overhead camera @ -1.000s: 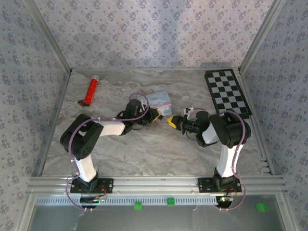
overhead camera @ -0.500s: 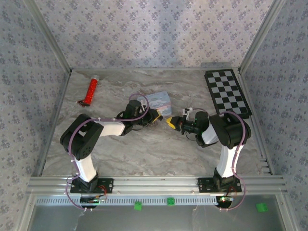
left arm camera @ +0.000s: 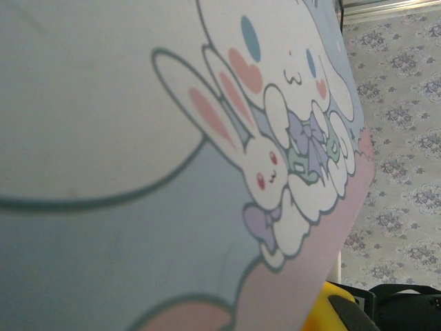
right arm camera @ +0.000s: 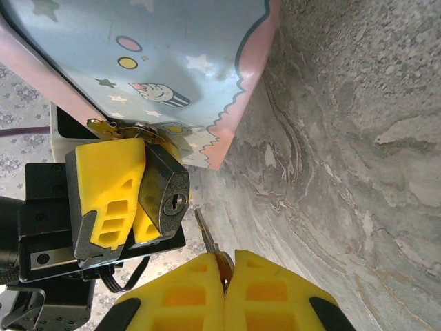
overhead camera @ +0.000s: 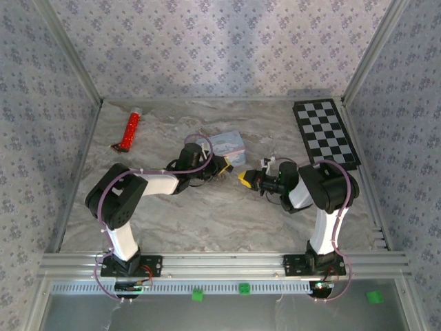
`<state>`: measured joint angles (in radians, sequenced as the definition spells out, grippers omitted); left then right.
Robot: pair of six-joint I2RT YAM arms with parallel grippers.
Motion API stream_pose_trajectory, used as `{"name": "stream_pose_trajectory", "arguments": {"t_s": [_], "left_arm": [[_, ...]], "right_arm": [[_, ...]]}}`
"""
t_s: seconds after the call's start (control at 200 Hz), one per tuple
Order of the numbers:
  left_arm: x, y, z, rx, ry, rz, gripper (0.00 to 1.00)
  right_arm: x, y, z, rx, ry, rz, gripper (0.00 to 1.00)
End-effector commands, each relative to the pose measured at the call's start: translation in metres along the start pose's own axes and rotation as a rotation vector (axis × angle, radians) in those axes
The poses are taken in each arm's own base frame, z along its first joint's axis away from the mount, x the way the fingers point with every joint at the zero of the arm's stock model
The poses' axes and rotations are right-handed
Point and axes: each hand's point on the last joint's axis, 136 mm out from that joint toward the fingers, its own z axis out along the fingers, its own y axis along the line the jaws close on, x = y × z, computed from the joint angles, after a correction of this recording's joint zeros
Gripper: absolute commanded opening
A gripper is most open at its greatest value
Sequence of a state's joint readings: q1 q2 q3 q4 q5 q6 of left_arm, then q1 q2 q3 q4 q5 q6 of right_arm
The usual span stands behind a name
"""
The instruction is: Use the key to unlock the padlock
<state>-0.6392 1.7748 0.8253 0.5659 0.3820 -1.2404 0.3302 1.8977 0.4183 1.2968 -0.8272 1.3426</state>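
In the right wrist view the dark padlock sits clamped between the yellow fingers of my left gripper, keyhole face turned toward the camera. My right gripper is shut on the head of the small silvery key. The key's blade points up toward the padlock, its tip just below and right of the keyhole and short of it. From above, my left gripper and right gripper face each other tip to tip near the table's middle.
The pastel cartoon-print tin lies right behind both grippers, and its lid is very close to the left wrist camera. A red tube lies at the back left and a checkerboard at the back right.
My right gripper has edged slightly left, bringing the key closer to the padlock. The left arm has stayed put.
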Motion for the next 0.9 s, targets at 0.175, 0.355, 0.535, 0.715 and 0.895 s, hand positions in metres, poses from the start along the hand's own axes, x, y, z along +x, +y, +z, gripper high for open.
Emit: {"name": "stream_pose_trajectory", "arguments": {"t_s": [0.175,0.355,0.535,0.715,0.895], "left_arm": [[-0.007,-0.035,-0.010,0.107,-0.018,0.044,0.10],[-0.007,-0.034,-0.010,0.106,-0.018,0.045,0.10],[-0.005,-0.032,-0.010,0.100,-0.013,0.044,0.10],[-0.006,-0.034,-0.009,0.106,-0.014,0.042,0.10],[-0.005,-0.035,-0.010,0.111,-0.010,0.043,0.10]], "right_arm": [[0.000,0.014,0.004,-0.023,0.010,-0.038,0.00],[-0.002,0.019,0.005,-0.035,0.008,-0.042,0.00],[-0.003,0.019,0.006,-0.035,0.005,-0.041,0.00],[-0.004,0.021,0.007,-0.038,0.009,-0.044,0.00],[-0.005,0.022,0.008,-0.041,0.007,-0.048,0.00]]}}
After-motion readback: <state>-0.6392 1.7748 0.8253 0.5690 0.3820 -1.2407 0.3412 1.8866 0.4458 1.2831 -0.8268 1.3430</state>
